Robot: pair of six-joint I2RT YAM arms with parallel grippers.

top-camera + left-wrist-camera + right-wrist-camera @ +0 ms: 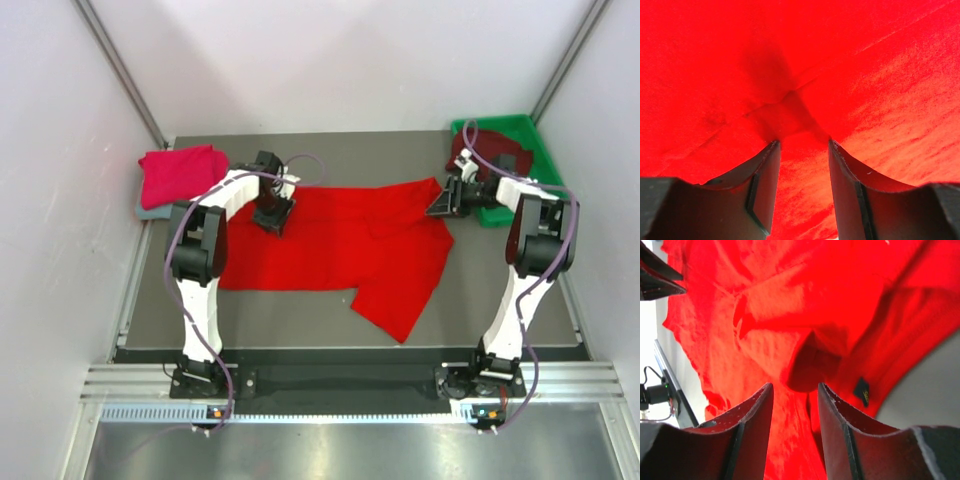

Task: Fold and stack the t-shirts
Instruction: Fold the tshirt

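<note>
At upper left of the top view we see the pink shirt folded on a grey one. Left of centre, our left fingers rest part open on the red shirt, spread mid-table. At centre right our right fingers likewise stand part open at its edge. The maroon shirt waits in the tray at upper right. We judge the red shirt's fold is beginning; next, close the right fingers on the shirt.

Spread shirt mid-table; folded shirts far left; tray far right, shirt inside.
</note>
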